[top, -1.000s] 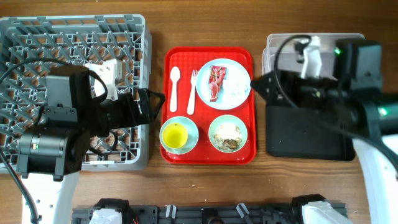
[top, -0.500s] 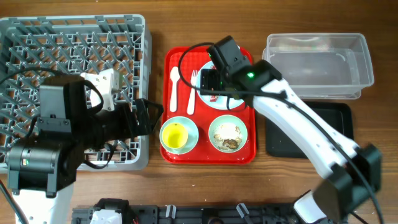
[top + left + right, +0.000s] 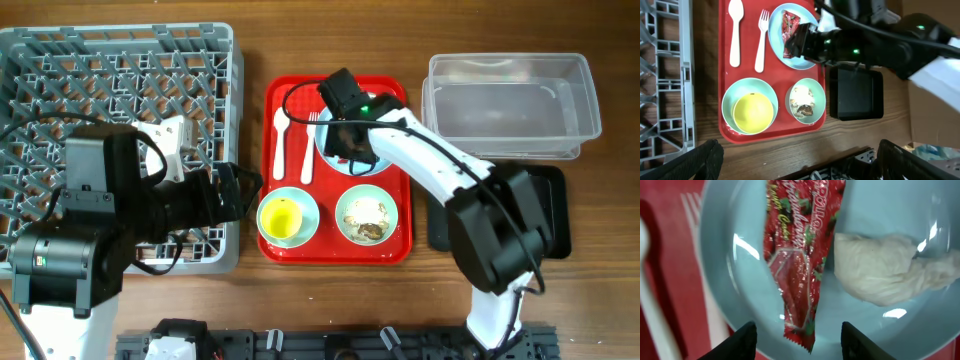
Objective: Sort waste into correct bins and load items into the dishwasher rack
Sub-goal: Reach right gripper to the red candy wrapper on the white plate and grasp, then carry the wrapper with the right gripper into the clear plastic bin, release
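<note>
Between the right tips: the wrapper's near end; the right gripper [image 3: 797, 342] hangs low over the plate [image 3: 735, 295] with its jaws parted; a gap shows on either side, so nothing is gripped.
Wrapper: the wrapper [image 3: 792, 265] lies flat on the plate and runs straight away from the tips; it looks untouched.
White wad: a crumpled whitish wad [image 3: 880, 272] lies just beside the wrapper, outside the line of the jaws.
Change: a second ago this arm was over the tub and black tray; it has swung across to the plate and its jaws have drawn in somewhat; the left arm has kept its place.
Meaning: probably the start of the waste step, wrapper first; closing and lifting look to be next; every dish is still on the red tray [image 3: 390, 250].
Fork, spoon: the fork [image 3: 309, 150] is just left of the gripper; the spoon [image 3: 281, 140] is beyond it.
Bowls: both are nearer the robot; one bowl [image 3: 313, 222] holds the cup [image 3: 284, 215]; the other holds the scraps [image 3: 367, 218].
Bins: the tub [image 3: 510, 100] is well off to the right; the black tray [image 3: 555, 210] is partly under the arm.
Left gripper: the left gripper [image 3: 802, 162] is spread wide and empty; it sits by the rack [image 3: 100, 70], well apart from the wrapper.
</note>
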